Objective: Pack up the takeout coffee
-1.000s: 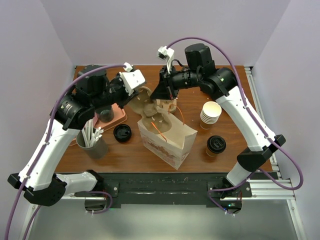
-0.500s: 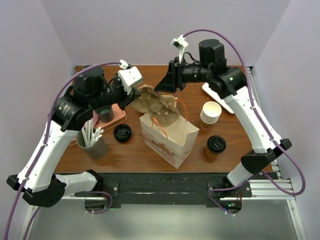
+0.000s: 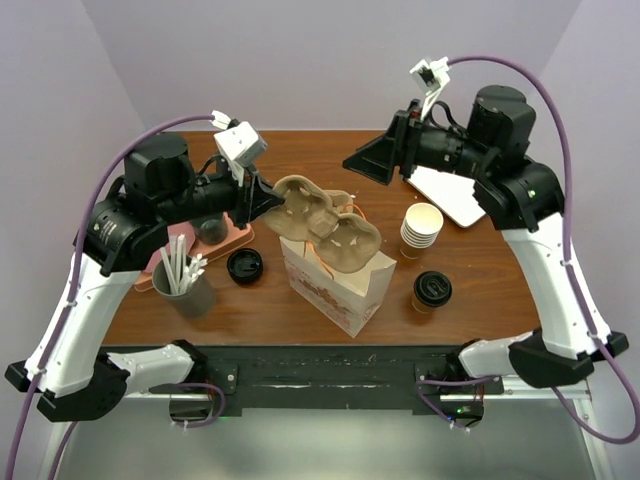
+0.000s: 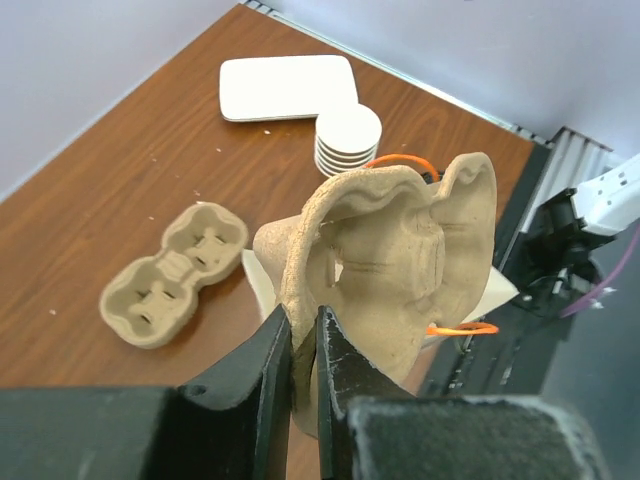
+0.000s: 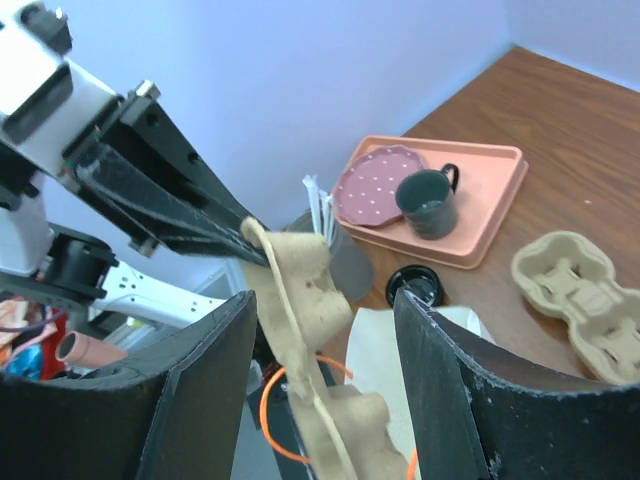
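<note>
Tabletop (image 3: 320, 160); left fingers (image 4: 262, 385) tight on carrier (image 4: 400, 250)

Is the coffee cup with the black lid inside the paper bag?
No, the lidded coffee cup stands on the table beside the paper bag, not in it.

No text, brand, number or sign can be read in any of the views. The paper bag (image 3: 335, 292) on the worktop (image 3: 320, 160) carries a reddish print on its side, but the print is too small to tell whether it holds letters. The black lid of the takeout coffee (image 3: 432, 288) is also too small to read.
</note>
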Controlling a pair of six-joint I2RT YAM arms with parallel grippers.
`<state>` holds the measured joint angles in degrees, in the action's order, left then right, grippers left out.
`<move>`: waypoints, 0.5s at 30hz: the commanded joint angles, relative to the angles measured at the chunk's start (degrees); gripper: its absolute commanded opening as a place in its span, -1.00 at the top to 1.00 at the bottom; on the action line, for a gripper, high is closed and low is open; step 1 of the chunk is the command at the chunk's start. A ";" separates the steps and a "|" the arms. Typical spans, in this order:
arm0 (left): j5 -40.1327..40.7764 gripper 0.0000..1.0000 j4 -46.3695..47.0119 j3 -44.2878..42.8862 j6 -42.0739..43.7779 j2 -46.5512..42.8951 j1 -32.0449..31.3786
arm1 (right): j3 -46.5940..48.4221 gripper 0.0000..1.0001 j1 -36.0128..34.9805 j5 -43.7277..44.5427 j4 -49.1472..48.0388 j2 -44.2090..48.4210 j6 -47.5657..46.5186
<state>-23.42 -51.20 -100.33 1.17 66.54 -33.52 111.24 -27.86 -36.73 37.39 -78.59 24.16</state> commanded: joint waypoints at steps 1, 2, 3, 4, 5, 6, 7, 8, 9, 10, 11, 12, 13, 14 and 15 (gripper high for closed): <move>-2.07 0.69 -3.99 -3.20 -7.84 1.13 0.03 | -2.42 -0.22 0.00 5.00 6.98 3.43 -4.55; -1.98 0.70 -5.30 -3.46 -8.37 1.48 0.03 | -3.04 -0.23 -0.09 5.26 7.87 4.83 -5.17; -2.07 0.71 -5.84 -3.46 -8.81 2.01 0.03 | -3.74 -0.23 -0.01 5.61 8.57 5.89 -5.96; -2.07 0.72 -6.28 -3.20 -9.60 2.19 0.03 | -5.49 -0.23 0.00 6.57 9.36 6.77 -7.97; -2.24 0.72 -6.72 -2.94 -9.95 2.36 0.12 | -6.55 -0.22 -0.09 7.28 9.72 9.04 -8.77; -2.51 0.73 -6.55 -2.59 -10.22 2.45 0.03 | -7.61 -0.23 -0.09 8.24 9.98 10.02 -9.48; -2.68 0.73 -6.46 -1.98 -10.74 2.28 0.03 | -8.66 -0.23 -0.01 9.65 10.60 10.81 -10.18; -2.77 0.73 -6.28 -1.71 -11.10 2.27 0.12 | -8.85 -0.23 0.00 11.31 11.04 11.52 -10.28; -2.86 0.72 -6.19 -1.53 -11.54 2.45 0.03 | -8.76 -0.23 0.00 12.29 11.56 12.22 -10.36; -2.86 0.71 -6.19 -1.18 -11.71 2.45 0.03 | -8.41 -0.22 -0.09 13.17 12.87 12.32 -10.10; -3.03 0.71 -6.45 -1.09 -11.89 2.62 0.03 | -8.50 -0.21 -0.01 16.31 13.67 12.49 -10.01; -3.30 0.71 -6.89 -1.18 -12.07 3.32 0.03 | -8.67 -0.19 0.00 18.43 14.72 12.84 -9.23; -3.47 0.71 -7.42 -1.09 -12.15 3.50 0.03 | -8.67 -0.18 -0.09 20.02 16.21 13.02 -9.22; -4.26 0.71 -7.68 -1.09 -12.33 4.20 0.03 | -8.76 -0.18 -0.09 21.60 16.66 13.11 -9.31; -4.61 0.71 -7.77 -1.00 -12.59 4.56 0.12 | -8.76 -0.16 -0.09 21.61 16.75 13.28 -9.66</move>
<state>-24.82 -55.68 -101.47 -6.92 69.78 -33.52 102.48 -27.86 -22.79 50.61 -66.19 15.70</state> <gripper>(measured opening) 0.168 0.593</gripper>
